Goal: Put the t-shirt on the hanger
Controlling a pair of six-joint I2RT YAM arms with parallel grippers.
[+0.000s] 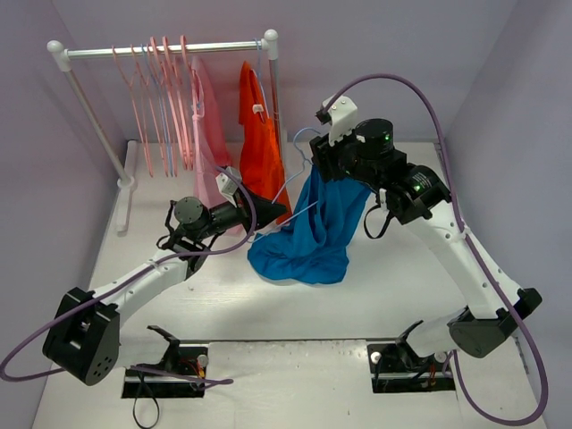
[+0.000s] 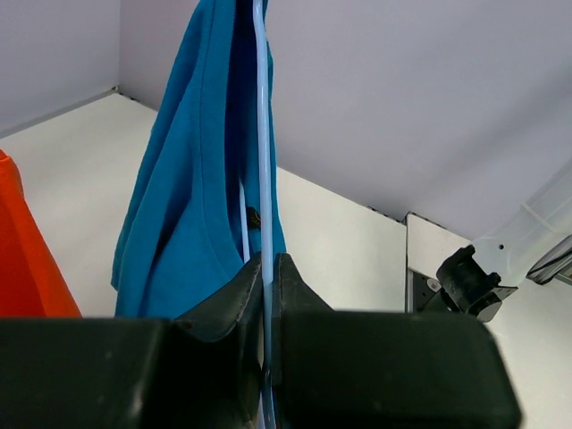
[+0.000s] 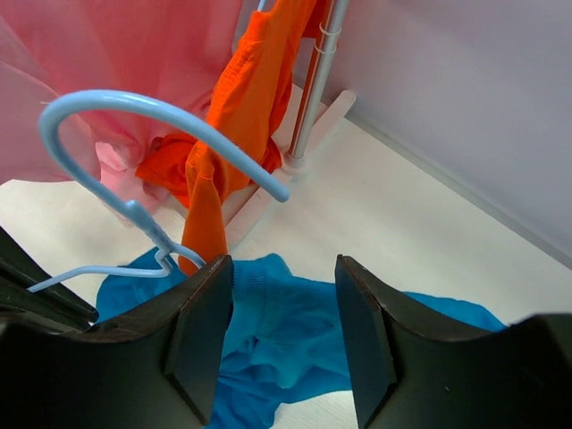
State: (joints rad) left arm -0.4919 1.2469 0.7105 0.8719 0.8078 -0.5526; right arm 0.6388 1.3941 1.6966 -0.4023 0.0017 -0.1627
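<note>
The left gripper (image 2: 265,290) pinches the hanger (image 2: 264,134) wire tight. The right gripper (image 3: 281,268) stands part-open and empty above the t-shirt (image 3: 295,313). The left should probably hold firm while the right regrips the loose cloth. The top view shows the shirt draped mid-table along the hanger, its hem pooled on the table (image 1: 268,313).

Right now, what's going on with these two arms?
The left gripper is shut on the wire of the pale blue hanger, holding it up over the table. The blue t-shirt hangs along that hanger, its lower end bunched on the table. The right gripper is open above the shirt, with nothing between its jaws. Behind, the rack holds pink hangers and an orange garment.
</note>
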